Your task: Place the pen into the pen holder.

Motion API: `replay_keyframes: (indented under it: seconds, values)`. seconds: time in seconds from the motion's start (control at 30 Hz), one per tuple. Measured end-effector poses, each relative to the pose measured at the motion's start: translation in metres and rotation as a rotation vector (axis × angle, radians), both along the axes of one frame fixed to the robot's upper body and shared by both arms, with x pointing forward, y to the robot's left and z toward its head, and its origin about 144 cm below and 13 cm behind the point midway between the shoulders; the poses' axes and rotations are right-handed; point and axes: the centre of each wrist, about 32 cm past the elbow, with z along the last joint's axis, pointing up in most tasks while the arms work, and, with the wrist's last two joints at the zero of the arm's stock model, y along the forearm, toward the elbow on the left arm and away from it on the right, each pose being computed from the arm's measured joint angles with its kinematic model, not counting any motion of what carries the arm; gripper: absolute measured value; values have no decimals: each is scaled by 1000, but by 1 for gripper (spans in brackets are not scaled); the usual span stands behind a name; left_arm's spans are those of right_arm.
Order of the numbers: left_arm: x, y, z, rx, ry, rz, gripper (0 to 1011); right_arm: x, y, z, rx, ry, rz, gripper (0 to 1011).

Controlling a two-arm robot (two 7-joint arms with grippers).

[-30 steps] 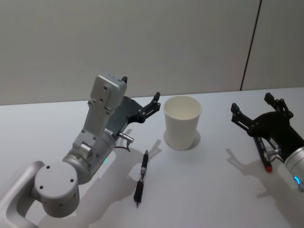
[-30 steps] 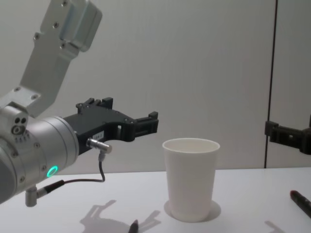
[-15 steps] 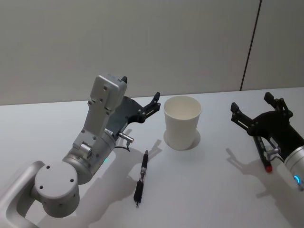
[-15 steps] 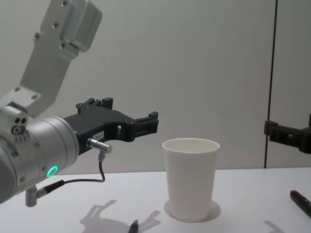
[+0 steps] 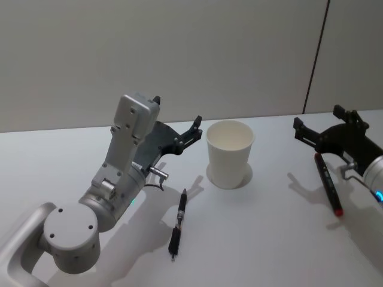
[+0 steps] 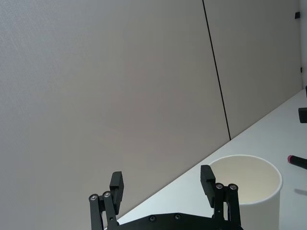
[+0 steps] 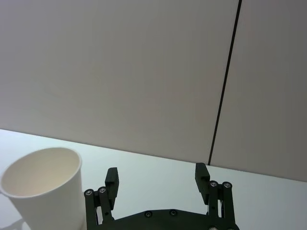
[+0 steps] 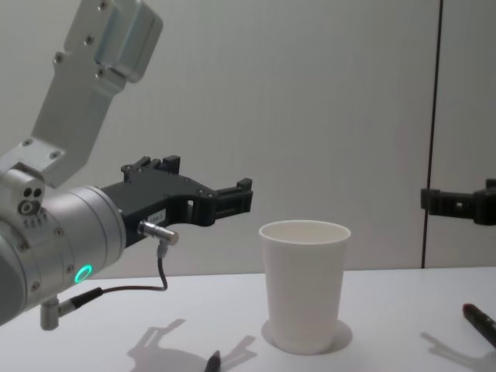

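Fingers (image 7: 112,179) wide on both grippers, nothing held

Probably best: lower right gripper (image 5: 318,118) across mid-barrel of black red-ended pen (image 5: 326,182), flat at 3 o'clock of white paper cup (image 5: 229,158). Runs 11-to-5, red end toward 5. Or take slim black pen (image 5: 178,224) at 7 o'clock, lying 12-to-6. Leave left gripper (image 6: 161,176) at 10 o'clock.

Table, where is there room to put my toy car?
Bare table in front, between the black pen and red-tipped pen, before the cup. Crowded: left gripper hangs left of the cup, right gripper by the red-tipped pen.
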Motion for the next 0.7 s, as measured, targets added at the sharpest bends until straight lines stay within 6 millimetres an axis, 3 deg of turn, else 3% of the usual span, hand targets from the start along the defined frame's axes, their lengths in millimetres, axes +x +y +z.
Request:
replay_keyframes:
  seconds: [0.7]
  values:
    - [0, 0, 0, 0, 0, 0, 1001, 41, -16, 40, -47, 313, -58, 1002]
